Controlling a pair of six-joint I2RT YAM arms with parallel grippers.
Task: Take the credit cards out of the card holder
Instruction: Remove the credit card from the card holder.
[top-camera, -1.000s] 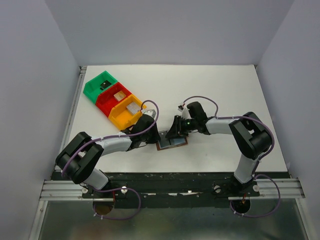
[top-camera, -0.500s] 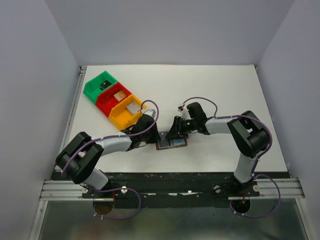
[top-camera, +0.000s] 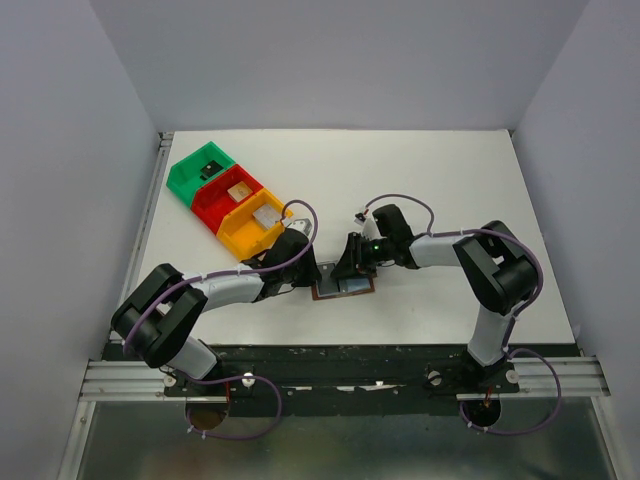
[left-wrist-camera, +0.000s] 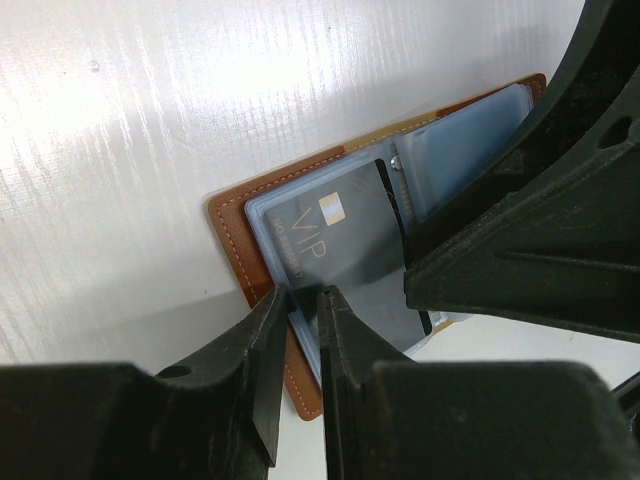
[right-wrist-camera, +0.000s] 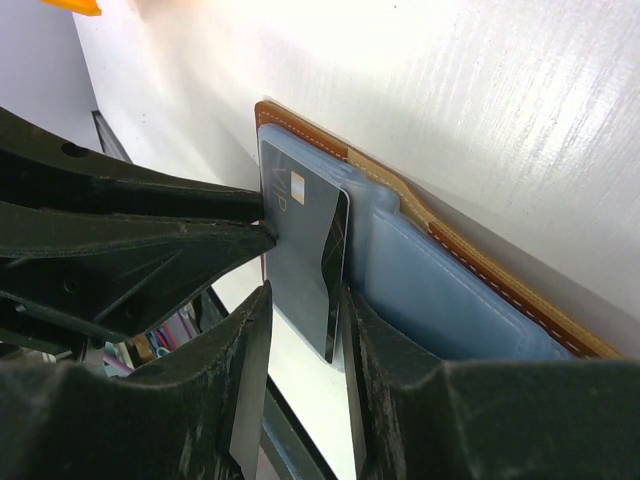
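Observation:
The brown card holder (top-camera: 347, 287) lies open on the white table between both arms, grey-blue pockets (right-wrist-camera: 450, 295) facing up. A black credit card (left-wrist-camera: 345, 245) marked VIP lies on its left half, slightly bowed in the right wrist view (right-wrist-camera: 300, 225). My left gripper (left-wrist-camera: 300, 318) is slightly open at the pocket edge at the card holder's (left-wrist-camera: 232, 235) left end. My right gripper (right-wrist-camera: 305, 300) is part open at the black card's right long edge. No other credit card shows in the card holder.
Green (top-camera: 203, 170), red (top-camera: 232, 198) and yellow (top-camera: 255, 228) bins stand in a diagonal row at the back left, close behind my left arm. The table's front edge runs just below the card holder.

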